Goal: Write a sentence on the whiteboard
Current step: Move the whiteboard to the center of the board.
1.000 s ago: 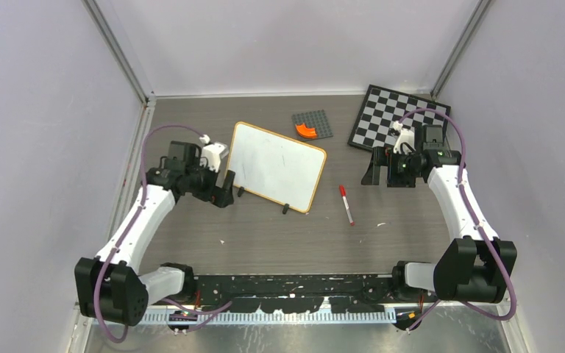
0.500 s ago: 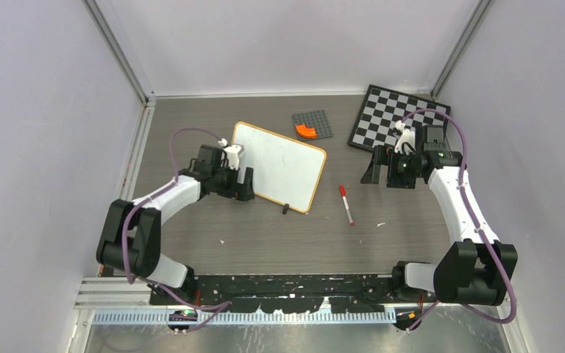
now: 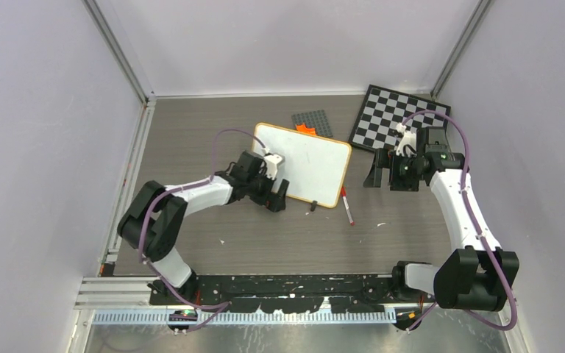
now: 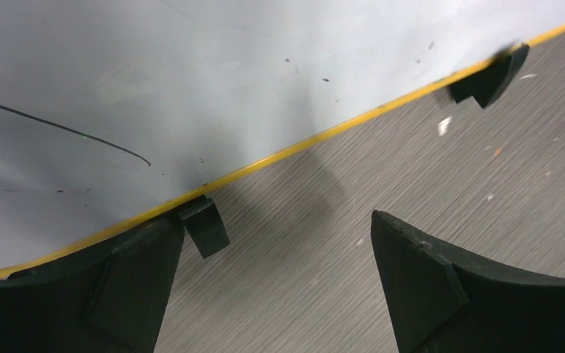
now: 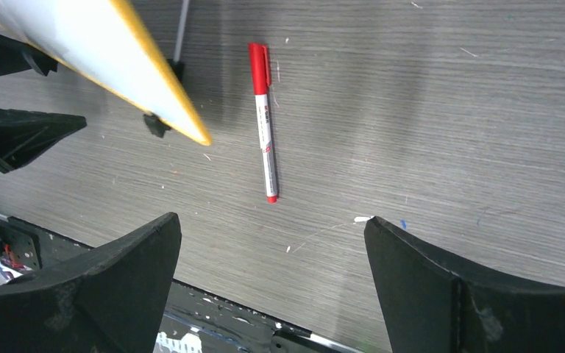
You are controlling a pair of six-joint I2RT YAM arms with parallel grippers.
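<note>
While the one whiteboard [image 3: 305,162] sits propped on two black feet [image 4: 204,226] just ahead of the left gripper [image 3: 278,200], fingers spread, one at its orange edge, one red marker [image 5: 263,121] below the right gripper [image 5: 272,294], jaws wide apart, one chequered board [image 3: 393,118] beyond it

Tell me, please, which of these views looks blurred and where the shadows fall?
Left wrist: the table grain and the far black foot are smeared into streaks; a soft shadow lies beside the whiteboard edge. Right wrist: sharp, the red marker crisp. Top external: evenly lit, no glare.
</note>
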